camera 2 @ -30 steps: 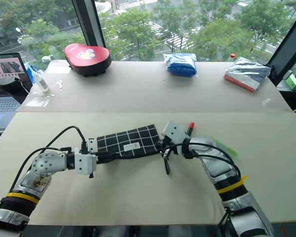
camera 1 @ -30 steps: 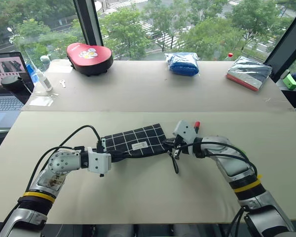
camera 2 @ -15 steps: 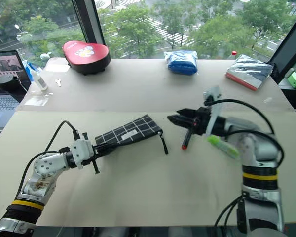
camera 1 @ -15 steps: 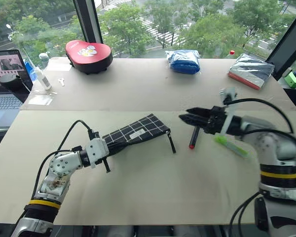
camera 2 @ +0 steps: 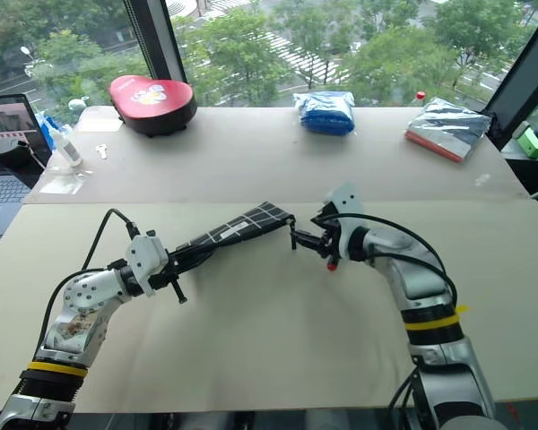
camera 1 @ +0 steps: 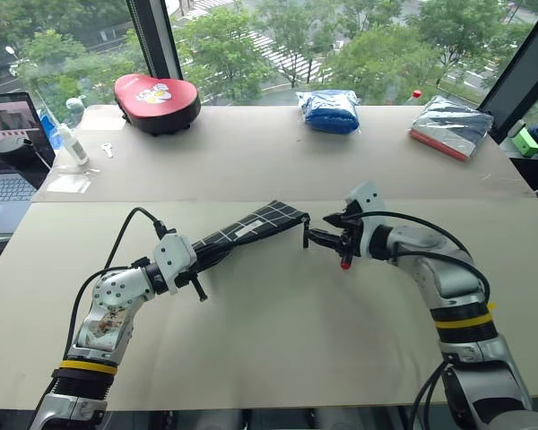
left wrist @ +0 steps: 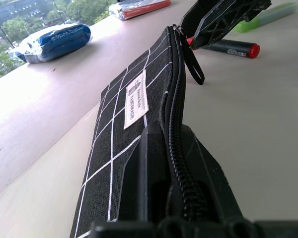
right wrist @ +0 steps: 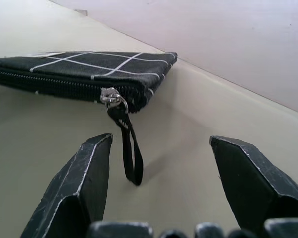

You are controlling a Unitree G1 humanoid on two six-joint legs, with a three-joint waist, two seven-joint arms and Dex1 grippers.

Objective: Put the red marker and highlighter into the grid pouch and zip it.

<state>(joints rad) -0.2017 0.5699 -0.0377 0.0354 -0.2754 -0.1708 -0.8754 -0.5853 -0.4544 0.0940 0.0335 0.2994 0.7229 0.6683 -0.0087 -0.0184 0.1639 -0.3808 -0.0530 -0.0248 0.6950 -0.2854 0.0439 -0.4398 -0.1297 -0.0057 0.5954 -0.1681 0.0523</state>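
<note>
Here the left gripper [camera 1: 197, 265] is clamped on the near-left end of the grid pouch [camera 1: 251, 229], holding it raised off the table [camera 1: 269, 340] on edge, zipper shut. The right gripper [camera 1: 316, 236] stands open and empty just right of the pull cord [right wrist: 129, 156]. The red marker [left wrist: 232, 48] and highlighter [left wrist: 268, 15] lie on the table just beyond, to the right.

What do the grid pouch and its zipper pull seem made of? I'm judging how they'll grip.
Grid pouch: matte black woven fabric, likely canvas, going by its soft folds and printed white lines. Zipper pull: a flat black cord loop, apparently textile, on a small shiny metal slider.
</note>
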